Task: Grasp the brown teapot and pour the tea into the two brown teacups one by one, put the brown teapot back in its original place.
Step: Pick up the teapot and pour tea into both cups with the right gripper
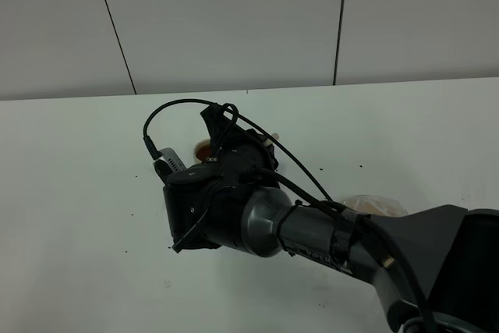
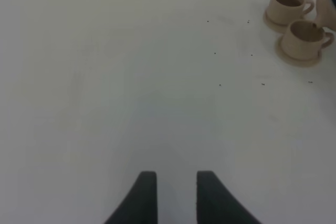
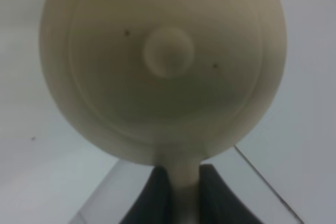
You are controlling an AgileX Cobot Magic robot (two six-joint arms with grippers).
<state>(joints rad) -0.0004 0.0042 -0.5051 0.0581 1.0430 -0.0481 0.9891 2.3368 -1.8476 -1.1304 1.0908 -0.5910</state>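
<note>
The teapot (image 3: pixel 163 66) is round, matte beige and seen from above, its knobbed lid seated and its loop handle pinched between the right gripper's (image 3: pixel 184 177) dark fingers. Two small beige cups stand upright side by side, each on a matching small saucer (image 2: pixel 273 23). The first teacup (image 2: pixel 287 8) holds brown tea, and the second teacup (image 2: pixel 303 39) has the teapot's edge right beside its rim. In the high view the wide saucer (image 1: pixel 376 205) lies flat and partly hidden, at 4 o'clock from the one cup showing there.

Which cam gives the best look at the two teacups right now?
Left wrist: both teacups show whole, each on its saucer. Exterior high: the right arm covers them; only a brown sliver, probably a cup, peeks out beside it. Right wrist: none; the teapot fills the frame.
</note>
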